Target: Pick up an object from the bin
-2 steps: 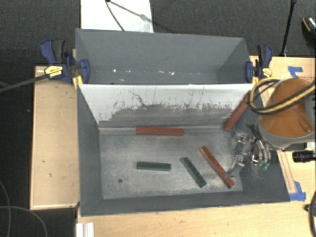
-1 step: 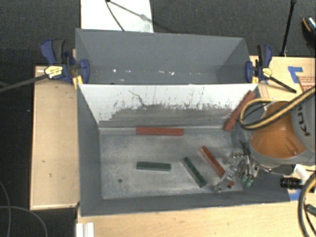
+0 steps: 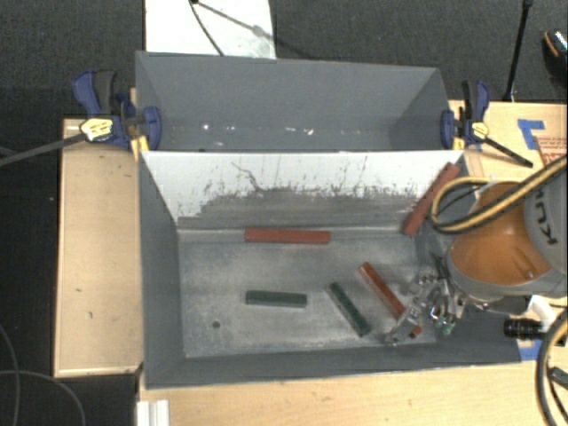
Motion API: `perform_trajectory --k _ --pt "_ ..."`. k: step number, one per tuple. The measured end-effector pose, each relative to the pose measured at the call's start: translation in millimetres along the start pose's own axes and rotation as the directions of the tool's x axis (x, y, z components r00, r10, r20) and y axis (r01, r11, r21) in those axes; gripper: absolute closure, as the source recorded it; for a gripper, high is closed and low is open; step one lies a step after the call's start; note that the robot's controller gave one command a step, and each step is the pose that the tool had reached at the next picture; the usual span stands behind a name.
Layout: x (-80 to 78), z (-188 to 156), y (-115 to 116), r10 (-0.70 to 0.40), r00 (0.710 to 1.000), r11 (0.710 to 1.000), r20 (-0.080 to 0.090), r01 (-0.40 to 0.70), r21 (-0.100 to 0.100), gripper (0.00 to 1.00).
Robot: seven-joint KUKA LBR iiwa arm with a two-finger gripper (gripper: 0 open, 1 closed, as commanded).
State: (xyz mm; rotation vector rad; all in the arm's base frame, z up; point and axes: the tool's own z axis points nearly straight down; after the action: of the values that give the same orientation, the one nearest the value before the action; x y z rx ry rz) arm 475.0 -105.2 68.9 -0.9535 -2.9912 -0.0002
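Observation:
My gripper (image 3: 419, 314) is low in the bin's front right corner, close to the floor. Just to its left a red stick (image 3: 380, 289) lies slanted, its near end right beside the gripper. A dark green stick (image 3: 350, 309) lies slanted alongside it, a little further left. Nothing shows as held.
Another dark green stick (image 3: 276, 299) lies flat in the middle of the floor. A red-brown stick (image 3: 287, 235) lies along the foot of the back wall. A further red-brown stick (image 3: 430, 200) leans in the back right corner. The arm's orange cover hangs over the right wall.

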Motion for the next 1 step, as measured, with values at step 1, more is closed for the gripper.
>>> perform_trajectory --k 1 --pt "0.0 -0.2 0.0 -0.003 1.0 1.0 0.0 0.003 0.0 1.0"
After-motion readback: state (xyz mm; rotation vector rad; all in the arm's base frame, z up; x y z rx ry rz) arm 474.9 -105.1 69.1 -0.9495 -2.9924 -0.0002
